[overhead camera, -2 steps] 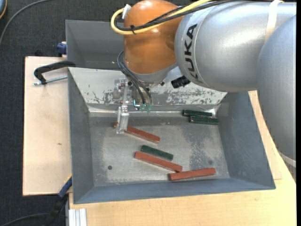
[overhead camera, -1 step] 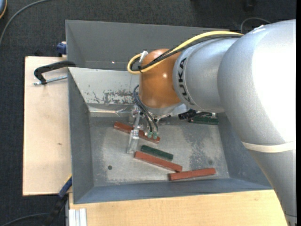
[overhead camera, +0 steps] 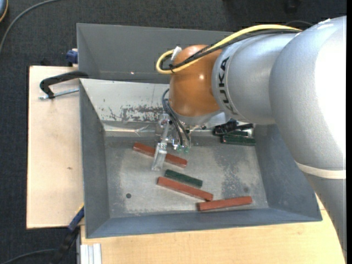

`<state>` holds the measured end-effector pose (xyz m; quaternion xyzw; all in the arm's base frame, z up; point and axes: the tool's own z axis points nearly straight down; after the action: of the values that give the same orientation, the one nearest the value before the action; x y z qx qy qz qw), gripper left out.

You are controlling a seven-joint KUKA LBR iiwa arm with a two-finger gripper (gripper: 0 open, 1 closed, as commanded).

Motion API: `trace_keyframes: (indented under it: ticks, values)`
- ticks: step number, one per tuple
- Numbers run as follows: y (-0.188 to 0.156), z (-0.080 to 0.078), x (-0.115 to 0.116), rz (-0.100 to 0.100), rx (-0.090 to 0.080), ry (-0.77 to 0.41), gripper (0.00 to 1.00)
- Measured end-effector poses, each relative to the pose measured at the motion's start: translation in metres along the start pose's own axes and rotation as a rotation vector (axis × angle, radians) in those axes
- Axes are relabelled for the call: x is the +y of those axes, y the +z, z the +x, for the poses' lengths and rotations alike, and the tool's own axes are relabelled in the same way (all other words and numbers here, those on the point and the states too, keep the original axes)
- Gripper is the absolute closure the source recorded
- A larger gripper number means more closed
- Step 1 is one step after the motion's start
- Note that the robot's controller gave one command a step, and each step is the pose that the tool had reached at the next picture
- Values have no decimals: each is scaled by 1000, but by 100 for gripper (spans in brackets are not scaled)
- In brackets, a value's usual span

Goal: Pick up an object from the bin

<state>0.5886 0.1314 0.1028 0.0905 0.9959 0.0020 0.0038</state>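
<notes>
The arm [overhead camera: 308, 92] enters the grey metal bin [overhead camera: 91, 164] from the right of the camera view. An orange cover [overhead camera: 190, 87] sits on the wrist, directly above the gripper [overhead camera: 166, 147], and a yellow cable [overhead camera: 247, 33] loops over the cover.

Gripper state: the gripper is low in the bin, near the rear of the floor. Whether it is set wide or narrow cannot be told from this view, and no object can be confirmed as held.

Object positions, taken from the gripper:

1. Red-brown bar 1 [overhead camera: 144, 149] is a flat, narrow strip lying directly beneath the gripper. It runs at a slight slant, with 1 end showing to the left of the gripper and the other end just to its right and nearer the camera. The gripper's metal parts cross its middle section. Contact cannot be confirmed.
2. The dark green bar [overhead camera: 183, 177] is a short flat strip just in front of the gripper and slightly right, apart from red-brown bar 1.
3. Red-brown bar 2 [overhead camera: 184, 188] is a longer strip lying just beyond the dark green bar from the gripper, nearly parallel to it.
4. Red-brown bar 3 [overhead camera: 224, 203] lies farthest from the gripper, to the front right, close to the front wall. Its left end is near the right end of red-brown bar 2.
5. A black and green object [overhead camera: 236, 133] lies to the right of the gripper, against the rear wall, partly under the arm.
</notes>
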Motion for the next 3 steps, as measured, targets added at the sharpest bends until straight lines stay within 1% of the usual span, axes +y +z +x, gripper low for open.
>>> trace_keyframes:
  ticks: [1, 2, 3]
  values:
    - [2, -6, 1, 1, 3, 183, 0]
    - [33, 10, -3, 6, 10, 383, 0]
    - [32, 9, -2, 4, 8, 382, 0]
